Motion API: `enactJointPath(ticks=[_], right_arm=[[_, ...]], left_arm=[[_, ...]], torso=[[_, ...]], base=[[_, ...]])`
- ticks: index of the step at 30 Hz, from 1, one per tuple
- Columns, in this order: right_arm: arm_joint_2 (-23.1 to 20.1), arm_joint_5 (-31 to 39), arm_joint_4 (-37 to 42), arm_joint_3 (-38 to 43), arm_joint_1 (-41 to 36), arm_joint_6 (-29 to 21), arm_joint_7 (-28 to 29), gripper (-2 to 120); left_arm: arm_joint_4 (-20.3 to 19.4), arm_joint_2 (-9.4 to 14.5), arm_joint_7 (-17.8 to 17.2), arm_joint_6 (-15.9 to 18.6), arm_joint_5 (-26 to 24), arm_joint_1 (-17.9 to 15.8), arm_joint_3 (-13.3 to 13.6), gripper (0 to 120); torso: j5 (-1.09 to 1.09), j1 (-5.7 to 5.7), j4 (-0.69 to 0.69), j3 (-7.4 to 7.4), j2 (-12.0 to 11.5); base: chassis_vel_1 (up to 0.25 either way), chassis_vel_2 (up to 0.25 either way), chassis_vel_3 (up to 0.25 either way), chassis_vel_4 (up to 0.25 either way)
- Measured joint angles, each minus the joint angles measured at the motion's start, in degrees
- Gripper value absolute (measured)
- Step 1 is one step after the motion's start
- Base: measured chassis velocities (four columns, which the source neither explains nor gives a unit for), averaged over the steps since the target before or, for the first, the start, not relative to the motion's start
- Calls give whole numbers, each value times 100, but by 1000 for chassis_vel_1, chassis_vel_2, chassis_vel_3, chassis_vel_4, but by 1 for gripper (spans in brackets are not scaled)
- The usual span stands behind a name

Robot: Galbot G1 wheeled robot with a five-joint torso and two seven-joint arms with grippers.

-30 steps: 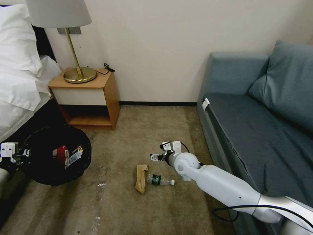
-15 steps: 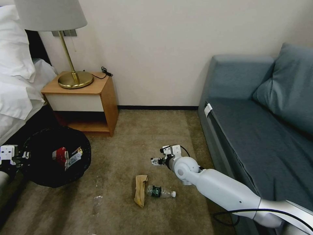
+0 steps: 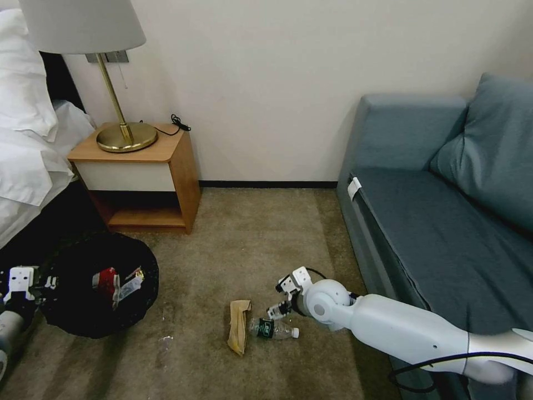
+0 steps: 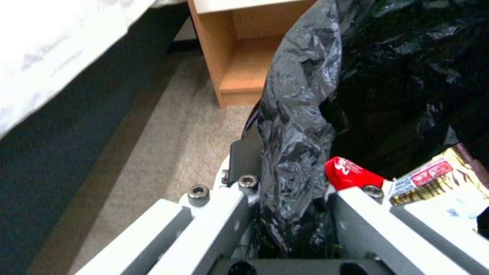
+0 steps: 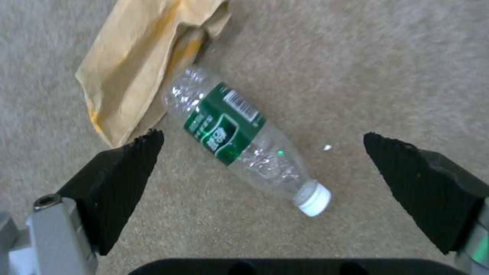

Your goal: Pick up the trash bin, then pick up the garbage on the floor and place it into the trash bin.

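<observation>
Two items left on the carpet: clear green-labelled bottle lying on its side, and tan paper wrapper touching its base end. Right gripper hovers just above the bottle, fingers spread wide, black pads either side of it, nothing gripped. Bottle looks empty, so light, thin-walled and slick; it'll likely roll or squirt out if pinched near the white cap. Best bet is across the labelled mid-body, square to its axis. Wrapper is limp and flat, so it may drag along with one pad. Open carpet all round; sofa edge is close behind the right arm. Left gripper is clamped on the liner-covered rim of the trash bin, low by the bed, near the nightstand; red snack bag and yellow-brown wrapper already inside.
</observation>
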Motion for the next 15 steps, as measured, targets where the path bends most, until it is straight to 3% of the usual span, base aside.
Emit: enactJointPath(ticks=[15], right_arm=[[276,-759,-621,-70,-245,139,-717,100]], left_arm=[[59,-451,122,-211,289,294,110,2]], torso=[[-1,0,-1,0,0]], base=[[0,0,0,0]])
